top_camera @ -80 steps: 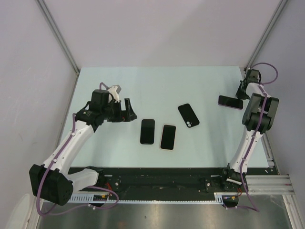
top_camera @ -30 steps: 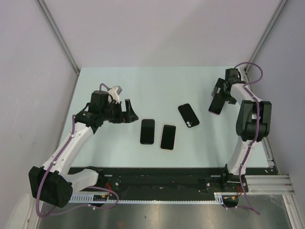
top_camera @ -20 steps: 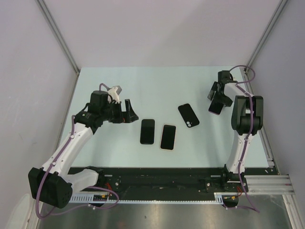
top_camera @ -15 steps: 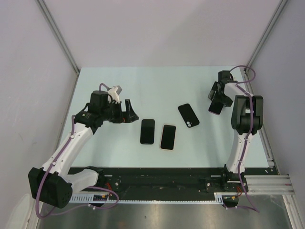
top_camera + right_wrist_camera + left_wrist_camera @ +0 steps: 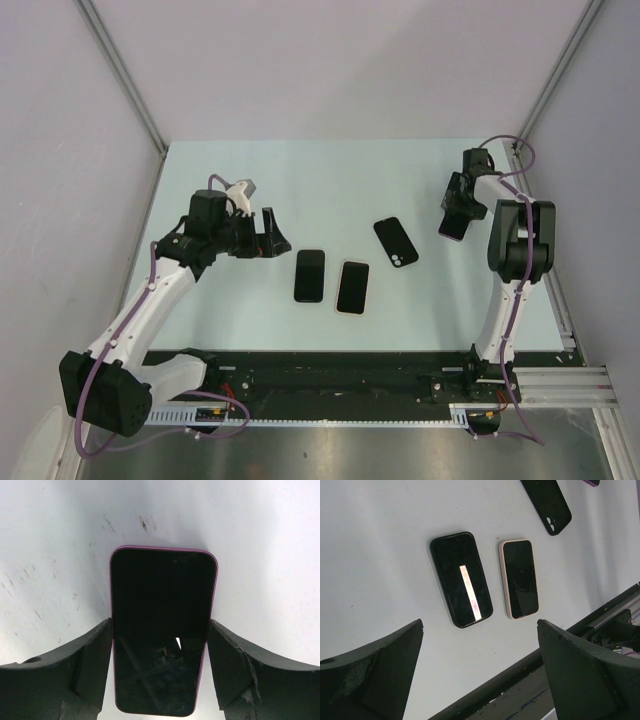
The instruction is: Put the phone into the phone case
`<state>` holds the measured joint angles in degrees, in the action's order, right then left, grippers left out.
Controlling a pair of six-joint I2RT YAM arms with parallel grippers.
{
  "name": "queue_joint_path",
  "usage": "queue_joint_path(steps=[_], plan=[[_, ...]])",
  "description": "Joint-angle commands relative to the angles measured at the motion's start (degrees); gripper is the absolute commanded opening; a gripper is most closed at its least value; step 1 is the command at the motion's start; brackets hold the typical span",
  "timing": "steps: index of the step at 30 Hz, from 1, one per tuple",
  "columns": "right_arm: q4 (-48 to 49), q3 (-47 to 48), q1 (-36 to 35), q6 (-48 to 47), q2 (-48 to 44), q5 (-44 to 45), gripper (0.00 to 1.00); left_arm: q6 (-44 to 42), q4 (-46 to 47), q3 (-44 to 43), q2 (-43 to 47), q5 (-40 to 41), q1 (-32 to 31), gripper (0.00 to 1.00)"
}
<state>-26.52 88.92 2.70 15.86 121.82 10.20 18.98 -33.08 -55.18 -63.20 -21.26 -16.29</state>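
Observation:
A phone with a purple rim (image 5: pixel 162 630) lies screen up at the table's far right (image 5: pixel 451 224). My right gripper (image 5: pixel 159 622) straddles it, both fingers pressed against its long edges; in the top view the gripper (image 5: pixel 456 205) sits just behind the phone. The black phone case (image 5: pixel 396 242), with a camera cut-out, lies left of it and also shows in the left wrist view (image 5: pixel 546 505). My left gripper (image 5: pixel 268 235) hangs open over the left half of the table, with nothing between its fingers (image 5: pixel 385 675).
A black phone (image 5: pixel 309 275) (image 5: pixel 461 579) and a pale-rimmed phone (image 5: pixel 352 287) (image 5: pixel 519 578) lie side by side near the middle. The table's black front rail (image 5: pixel 600 615) runs close below them. A metal frame post (image 5: pixel 545 90) stands behind the right arm.
The purple-rimmed phone went from lying crosswise near the right edge to a steeper angle further left. In the last second the right jaws narrowed onto its sides. The left arm stayed still.

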Motion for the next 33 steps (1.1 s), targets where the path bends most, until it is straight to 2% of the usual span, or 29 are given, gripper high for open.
queue_joint_path(steps=[1,6,12,15,19,24,29,30,32,33], plan=[[0.6,-2.5,0.4,-6.2,-0.8,-5.6,0.68,-0.6,1.8,0.2,0.8,-1.7,0.6,0.99],[1.1,-4.8,0.2,-7.9,-3.9,-9.6,0.57,-0.6,2.1,0.5,0.5,-1.6,0.5,0.97],[-0.8,-7.0,-0.3,-6.8,-7.8,-11.4,0.54,-0.9,3.5,0.5,-0.3,-0.3,0.1,0.9],[-1.2,-9.5,-0.3,-5.9,-10.4,-11.2,0.54,-1.9,3.0,-1.9,-3.0,0.9,-2.2,0.86],[-0.5,-13.1,-0.7,-5.0,-13.5,-12.7,0.54,-5.0,-4.8,-15.4,-9.8,15.1,-10.8,0.87],[1.9,-17.6,-1.6,-3.1,-17.3,-15.8,0.54,-4.5,-4.5,-27.3,-22.2,13.6,-13.7,0.85],[2.6,-21.3,-2.3,-2.5,-20.5,-17.2,0.52,-7.3,3.1,-35.6,-33.8,9.1,-15.4,0.82],[2.9,-21.7,-2.3,-2.3,-21.6,-17.5,0.51,-8.5,3.1,-37.6,-38.8,9.3,-16.0,0.82],[3.7,-22.5,-2.3,-1.9,-22.5,-18.7,0.52,-13.0,1.0,-45.3,-44.6,10.4,-18.4,0.8],[3.8,-22.6,-2.2,-1.7,-23.2,-18.8,0.52,-14.1,0.1,-50.7,-50.0,11.5,-19.2,0.76]])
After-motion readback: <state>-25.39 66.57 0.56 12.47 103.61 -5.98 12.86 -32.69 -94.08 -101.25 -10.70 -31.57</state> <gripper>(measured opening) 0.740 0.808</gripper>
